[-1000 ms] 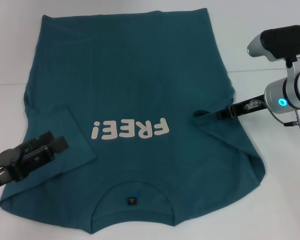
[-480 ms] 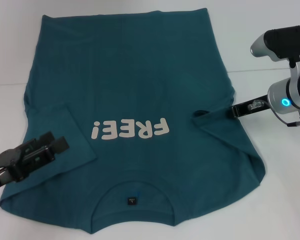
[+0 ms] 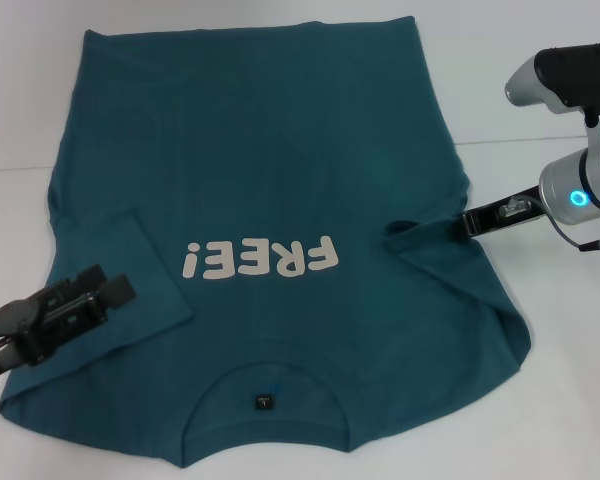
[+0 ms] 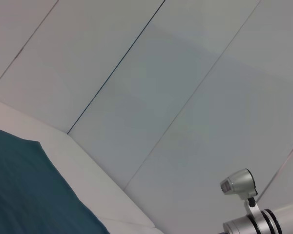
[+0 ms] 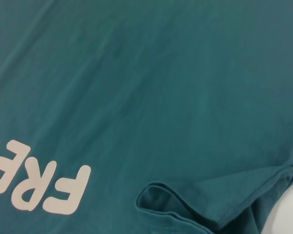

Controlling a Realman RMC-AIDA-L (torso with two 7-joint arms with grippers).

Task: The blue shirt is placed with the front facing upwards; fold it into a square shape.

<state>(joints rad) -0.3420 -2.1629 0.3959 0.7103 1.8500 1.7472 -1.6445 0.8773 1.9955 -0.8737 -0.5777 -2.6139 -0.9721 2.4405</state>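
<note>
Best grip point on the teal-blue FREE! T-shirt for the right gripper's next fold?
Probably the far hem corner of the teal-blue cotton T-shirt, approached from the robot's right over the white table. Both sleeves already lie folded inward and that edge lies flat and free. The right gripper sits at the folded sleeve; the left gripper hovers opposite.

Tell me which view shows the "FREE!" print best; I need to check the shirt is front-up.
The head view: the whole white "FREE!" print shows on the blue shirt, confirming front-up. The right wrist view catches only part of the lettering, cut off at the frame edge. The left wrist view shows mostly white panels and just a corner of plain fabric.
</note>
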